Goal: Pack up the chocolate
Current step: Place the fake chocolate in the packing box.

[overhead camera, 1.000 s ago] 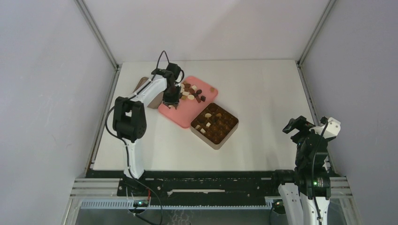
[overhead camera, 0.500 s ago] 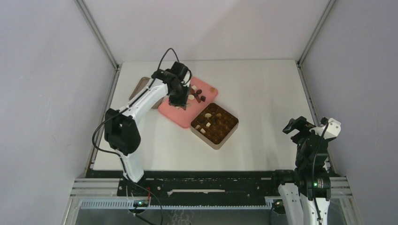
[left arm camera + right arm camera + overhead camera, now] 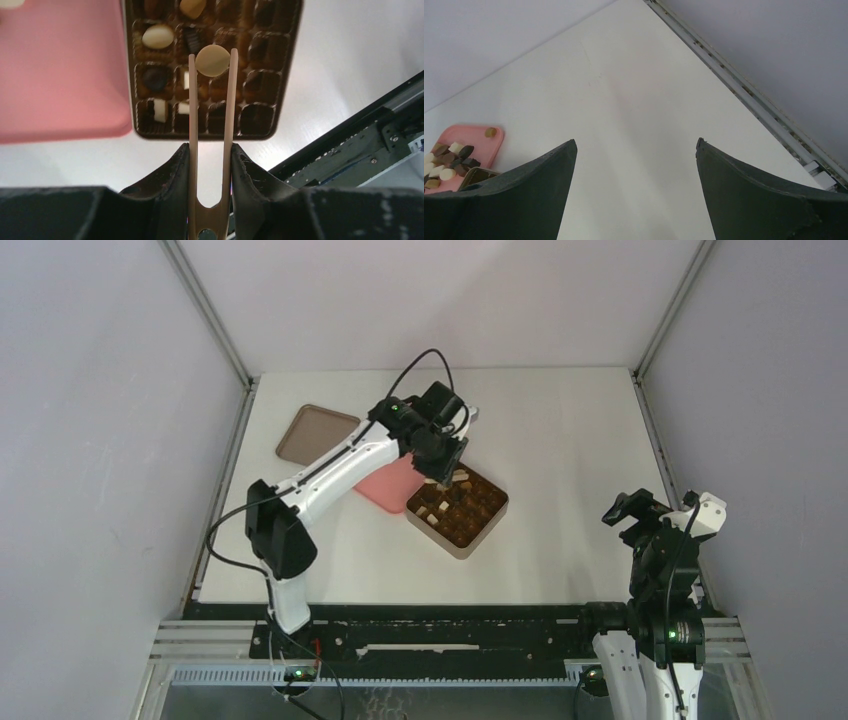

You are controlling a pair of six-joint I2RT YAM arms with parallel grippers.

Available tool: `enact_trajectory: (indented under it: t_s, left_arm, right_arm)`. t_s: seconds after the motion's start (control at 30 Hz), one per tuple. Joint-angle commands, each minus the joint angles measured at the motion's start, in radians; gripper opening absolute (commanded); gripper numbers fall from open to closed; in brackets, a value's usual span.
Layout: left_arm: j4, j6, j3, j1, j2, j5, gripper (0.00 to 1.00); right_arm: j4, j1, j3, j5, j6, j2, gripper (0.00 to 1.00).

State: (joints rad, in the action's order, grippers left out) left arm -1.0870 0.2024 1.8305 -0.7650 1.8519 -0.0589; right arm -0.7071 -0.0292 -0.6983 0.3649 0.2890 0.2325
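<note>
While the packing step is in hand, the left hand (image 3: pixel 441 458) is seen from above over the far corner of the square tin (image 3: pixel 435 535). The tin stands near the middle of the desk (image 3: pixel 560 440), touching or just beside a pink tray (image 3: pixel 385 488). The right hand (image 3: pixel 640 510) is held by the near right corner, well apart.

From the left wrist, the left hand (image 3: pixel 211 160) is found pressed onto thin wooden tongs (image 3: pixel 193 125), and a cream-white round chocolate (image 3: pixel 212 60) is pinched between their tips above the gridded insert. Several cells are filled; at least one empty compartment (image 3: pixel 257 119) is visible. Whether the cell directly beneath is free cannot be told, so it should be checked before the tongs are lowered straight down. The squeeze is best eased only once the piece is low in the cell.

From the right wrist, the right hand (image 3: pixel 634 190) is shown spread with nothing between its fingers, and loose chocolates (image 3: pixel 449 162) are seen on the tray.
</note>
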Motion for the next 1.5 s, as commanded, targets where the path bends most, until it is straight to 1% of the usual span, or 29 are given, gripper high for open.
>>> enact_trajectory:
  t_s: [0.0,0.2,0.43,0.77,1.0,1.2,1.47]
  left_arm:
    - [0.015,0.008,0.120,-0.040,0.071,0.002,0.22]
    - [0.023,0.014,0.205,-0.072,0.162,0.010,0.23]
    - [0.034,0.019,0.242,-0.089,0.236,0.011,0.26]
    - [0.031,0.015,0.252,-0.099,0.290,0.019,0.37]
    - [0.031,0.017,0.259,-0.099,0.288,0.015,0.43]
    - [0.019,0.015,0.263,-0.099,0.265,0.023,0.42]
    - [-0.031,-0.007,0.240,-0.068,0.167,0.056,0.41]
  right_arm:
    - [0.037,0.009,-0.001,0.000,-0.019,-0.008,0.97]
    - [0.036,0.012,-0.001,0.003,-0.019,-0.007,0.97]
    - [0.033,0.015,-0.001,0.005,-0.019,-0.008,0.97]
    - [0.033,0.016,-0.001,0.008,-0.018,-0.006,0.97]
    - [0.033,0.017,-0.001,0.008,-0.017,-0.004,0.98]
    - [0.032,0.018,-0.001,0.008,-0.017,-0.005,0.98]
    - [0.031,0.017,-0.001,0.011,-0.016,-0.009,0.98]
